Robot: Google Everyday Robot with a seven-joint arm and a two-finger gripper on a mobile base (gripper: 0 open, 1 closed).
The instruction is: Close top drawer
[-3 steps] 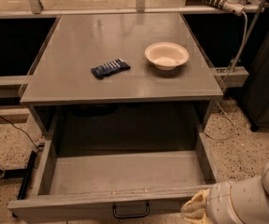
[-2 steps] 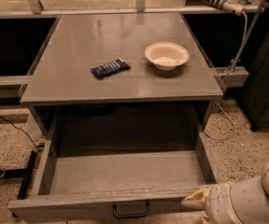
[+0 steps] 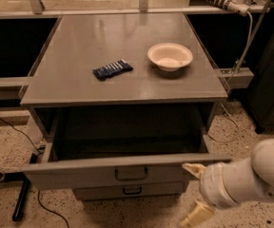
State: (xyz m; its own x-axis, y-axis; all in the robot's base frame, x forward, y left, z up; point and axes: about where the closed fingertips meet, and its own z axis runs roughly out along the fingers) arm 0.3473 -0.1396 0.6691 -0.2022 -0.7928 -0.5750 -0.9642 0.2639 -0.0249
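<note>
The top drawer [image 3: 94, 172] stands partly pulled out of the grey cabinet, with its inside dark and nothing visible in it. Its flat grey front bears a small black bar handle [image 3: 131, 174] at the centre. My gripper [image 3: 193, 193] is at the lower right, in front of the right end of the drawer front. It is open and holds nothing. Its upper fingertip [image 3: 191, 168] lies at the drawer front's right part, and its lower fingertip [image 3: 194, 217] hangs below near the floor.
On the cabinet top [image 3: 80, 42] lie a dark blue snack packet [image 3: 112, 69] and a white bowl [image 3: 170, 56]. A lower drawer front [image 3: 132, 190] shows under the top one. A power strip [image 3: 222, 0] and cable are at the back right, and cables lie on the floor at left.
The top drawer has slid inward, so less of its inside shows and the lower drawer front is now visible. My gripper has moved inward against the drawer front's right end.
</note>
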